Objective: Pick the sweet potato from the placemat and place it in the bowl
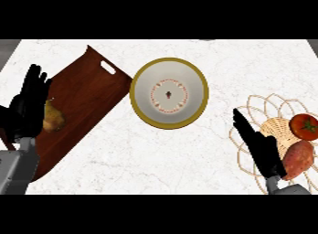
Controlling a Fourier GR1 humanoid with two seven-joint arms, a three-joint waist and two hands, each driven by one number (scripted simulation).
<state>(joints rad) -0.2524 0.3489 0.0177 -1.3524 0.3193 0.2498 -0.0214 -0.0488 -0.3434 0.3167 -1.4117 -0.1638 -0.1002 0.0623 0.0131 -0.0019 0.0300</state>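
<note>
bowl (169,93): cream, gold rim, ring of red dots inside
sweet potato (299,159): reddish-brown
placemat (256,109): beige, woven loops
tomato (306,126): red
cutting board (87,96): dark brown
pear (52,119): yellow-brown
counter (155,155): white marble

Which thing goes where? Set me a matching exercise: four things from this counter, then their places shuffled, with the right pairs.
Things:
1. sweet potato
2. tomato
3. pear
4. bowl

Places:
A. on the wooden cutting board, by the left hand
B. on the bare counter, between board and placemat
C. on the placemat, beside the right hand
D. on the placemat, farther from the robot

Pairs: 1-C, 2-D, 3-A, 4-B
</note>
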